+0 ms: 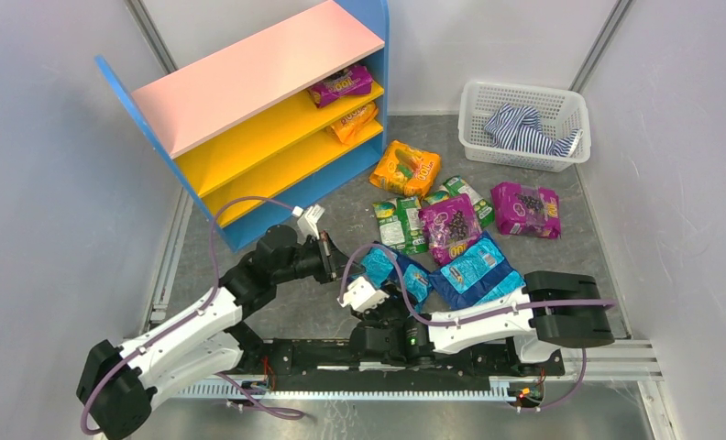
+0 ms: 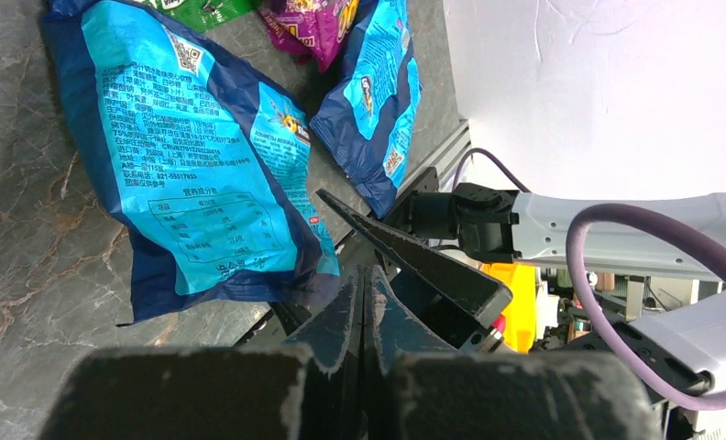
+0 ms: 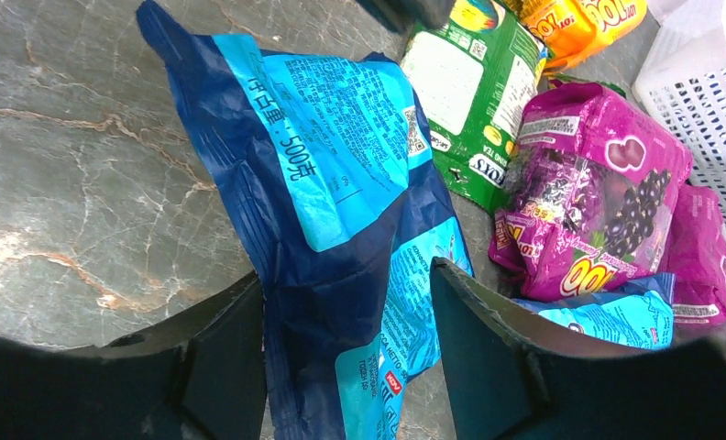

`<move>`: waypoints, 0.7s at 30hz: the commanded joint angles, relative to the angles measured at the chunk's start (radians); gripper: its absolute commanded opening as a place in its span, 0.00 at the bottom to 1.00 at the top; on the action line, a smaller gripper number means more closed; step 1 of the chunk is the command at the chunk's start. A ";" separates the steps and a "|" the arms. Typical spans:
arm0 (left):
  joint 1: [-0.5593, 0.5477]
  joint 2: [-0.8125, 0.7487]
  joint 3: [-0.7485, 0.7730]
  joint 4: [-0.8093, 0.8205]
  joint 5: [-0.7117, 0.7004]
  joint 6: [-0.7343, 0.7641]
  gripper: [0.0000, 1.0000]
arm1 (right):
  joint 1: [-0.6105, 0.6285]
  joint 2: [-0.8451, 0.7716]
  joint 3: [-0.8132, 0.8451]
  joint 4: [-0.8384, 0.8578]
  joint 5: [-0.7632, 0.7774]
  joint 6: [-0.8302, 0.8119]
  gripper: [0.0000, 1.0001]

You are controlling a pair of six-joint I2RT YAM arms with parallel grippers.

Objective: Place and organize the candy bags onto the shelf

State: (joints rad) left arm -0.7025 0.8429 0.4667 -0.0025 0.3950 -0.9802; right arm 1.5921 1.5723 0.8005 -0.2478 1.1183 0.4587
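So far only a glossy purple candy bag (image 1: 341,87) and an orange candy bag (image 1: 355,119) lie in the blue-sided, pink-topped shelf (image 1: 258,73) far left, while the right gripper (image 3: 346,275) stands open astride a near shiny blue bag (image 3: 341,183) and the left gripper (image 2: 364,284) is closed, empty.

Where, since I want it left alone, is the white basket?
In the top view the basket sits at the table's far right, right of the shelf, beyond a purple bag.

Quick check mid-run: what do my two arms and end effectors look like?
Left arm and right arm: white shells, black joints, a purple cable looping along each, a white camera block at each wrist. Left end effector and right end effector: two dark, wedge-shaped fingers tapering to thin tips.
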 commanded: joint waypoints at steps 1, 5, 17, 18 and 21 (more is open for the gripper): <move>0.001 -0.017 0.059 -0.062 -0.031 0.019 0.02 | -0.008 -0.027 -0.034 0.051 0.071 0.017 0.66; 0.002 -0.008 0.112 -0.248 -0.173 0.104 0.49 | -0.018 -0.149 -0.182 0.271 -0.049 -0.110 0.51; -0.039 0.215 -0.038 0.029 0.002 -0.104 0.94 | -0.064 -0.307 -0.361 0.538 -0.237 -0.286 0.31; -0.054 0.239 -0.031 0.035 -0.009 -0.104 0.87 | -0.065 -0.309 -0.365 0.545 -0.243 -0.292 0.31; -0.076 0.296 -0.023 0.068 -0.026 -0.105 0.70 | -0.068 -0.319 -0.379 0.556 -0.245 -0.297 0.31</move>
State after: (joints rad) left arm -0.7517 1.0946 0.4313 -0.0753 0.3443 -1.0279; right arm 1.5314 1.2797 0.4362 0.2138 0.8768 0.1890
